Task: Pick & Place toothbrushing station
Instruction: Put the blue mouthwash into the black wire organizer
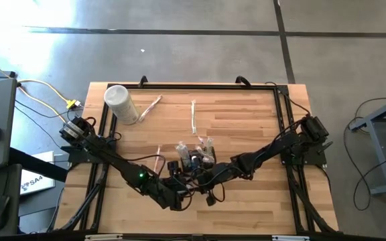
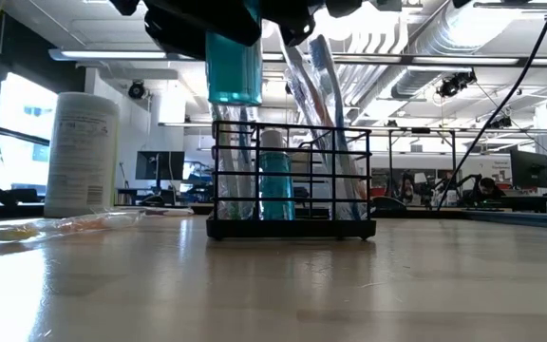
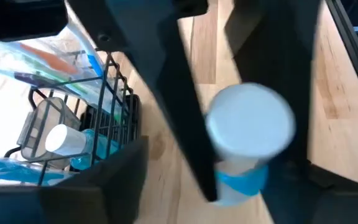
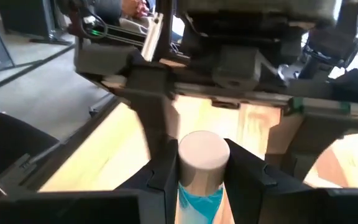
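Two end effectors meet over the near middle of the desk (image 1: 246, 127), both at a blue tube with a white cap (image 4: 201, 155), held in the air just above the toothbrushing station (image 2: 291, 180). The right end effector (image 4: 202, 171) is pinching the tube just below its cap; the left end effector (image 3: 241, 162) has its fingers spread either side of the same tube, apparently letting go, so this looks like a hand-over from left to right.

Just beyond them, the station, a black wire holder, stands upright on the desk and already carries a second blue tube (image 2: 275, 185) and wrapped toothbrushes (image 2: 326, 114) leaning out of it. I judge the job well along, with this tube yet to go in.

Farther back lie two wrapped items (image 1: 193, 115) on the wood, probably still to be placed, and a tall white canister (image 1: 120, 104) at the far left corner
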Robot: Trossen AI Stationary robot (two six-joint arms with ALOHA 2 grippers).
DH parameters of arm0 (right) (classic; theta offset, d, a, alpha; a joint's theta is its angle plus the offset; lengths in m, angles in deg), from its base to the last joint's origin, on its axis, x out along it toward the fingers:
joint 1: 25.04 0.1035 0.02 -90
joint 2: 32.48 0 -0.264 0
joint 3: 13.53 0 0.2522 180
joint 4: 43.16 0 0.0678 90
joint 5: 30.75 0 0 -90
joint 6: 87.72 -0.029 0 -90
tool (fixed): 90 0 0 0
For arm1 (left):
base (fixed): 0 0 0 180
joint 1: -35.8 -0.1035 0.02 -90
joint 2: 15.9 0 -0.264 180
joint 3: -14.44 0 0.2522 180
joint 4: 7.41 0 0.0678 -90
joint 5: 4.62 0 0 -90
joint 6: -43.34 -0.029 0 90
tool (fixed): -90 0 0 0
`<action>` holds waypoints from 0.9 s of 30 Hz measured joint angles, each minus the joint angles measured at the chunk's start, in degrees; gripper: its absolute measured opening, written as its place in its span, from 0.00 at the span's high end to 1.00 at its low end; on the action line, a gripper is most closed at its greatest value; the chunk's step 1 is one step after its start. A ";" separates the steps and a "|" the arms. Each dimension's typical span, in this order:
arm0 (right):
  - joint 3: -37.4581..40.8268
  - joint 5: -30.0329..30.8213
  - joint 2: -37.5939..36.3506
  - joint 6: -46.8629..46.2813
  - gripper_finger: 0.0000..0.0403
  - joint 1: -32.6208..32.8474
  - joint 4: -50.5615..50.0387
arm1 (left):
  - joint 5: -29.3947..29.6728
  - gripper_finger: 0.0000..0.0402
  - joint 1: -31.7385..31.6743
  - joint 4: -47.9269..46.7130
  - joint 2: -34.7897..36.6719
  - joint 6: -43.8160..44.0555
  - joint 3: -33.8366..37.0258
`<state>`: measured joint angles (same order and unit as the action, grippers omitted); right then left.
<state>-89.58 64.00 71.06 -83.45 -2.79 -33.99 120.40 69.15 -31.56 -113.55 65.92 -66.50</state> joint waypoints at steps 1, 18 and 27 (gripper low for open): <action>0.00 0.64 0.00 0.00 0.78 0.18 -0.35 | -0.19 0.29 0.02 -0.01 0.00 -0.20 0.00; 0.00 24.31 -6.80 -6.47 0.78 4.98 -12.73 | -6.50 0.15 0.15 -17.67 0.00 14.91 0.00; 0.00 31.09 -8.85 -6.85 0.78 4.29 -12.49 | -6.25 0.15 2.05 -22.95 0.00 21.25 0.00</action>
<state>-89.58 95.09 62.21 -90.30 1.50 -46.47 114.15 71.20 -54.51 -113.55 87.17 -66.50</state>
